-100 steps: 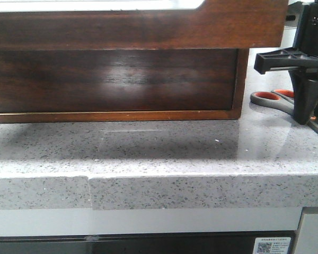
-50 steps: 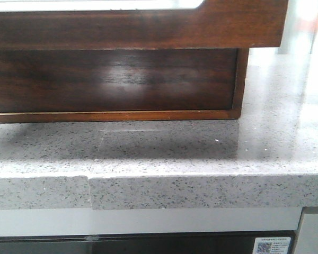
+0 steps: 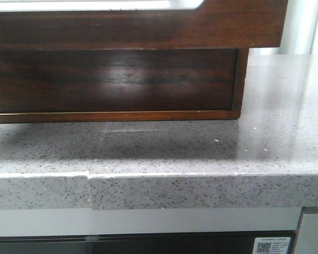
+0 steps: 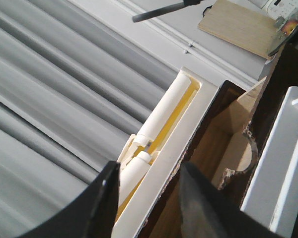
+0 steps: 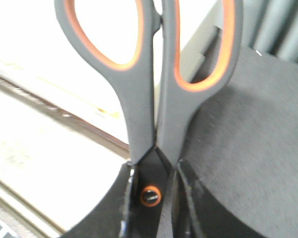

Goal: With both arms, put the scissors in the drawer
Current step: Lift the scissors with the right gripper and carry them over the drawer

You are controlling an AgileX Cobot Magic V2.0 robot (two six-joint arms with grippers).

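The drawer (image 3: 138, 24) is dark brown and glossy and overhangs toward me at the top of the front view. No gripper and no scissors show there. In the left wrist view my left gripper (image 4: 151, 198) has its jaws apart above the drawer's dark edge (image 4: 188, 148). The wooden inside and the half-round notch (image 4: 244, 153) lie beyond. I cannot tell whether it touches the drawer. In the right wrist view my right gripper (image 5: 151, 198) is shut on the scissors (image 5: 144, 99) at the orange pivot dot (image 5: 150, 195). The grey, orange-lined handles point away from it.
The wooden cabinet frame (image 3: 116, 79) stands on a grey speckled counter (image 3: 201, 153) with a front edge. The left wrist view shows a grey ribbed curtain (image 4: 49, 74), a white holder (image 4: 159, 124), a wooden board (image 4: 238, 25) and a white frame (image 4: 273, 163).
Earlier my right gripper stood over the scissors on the counter at the right. Both have since left the front view, and the gripper holds the scissors in the air.
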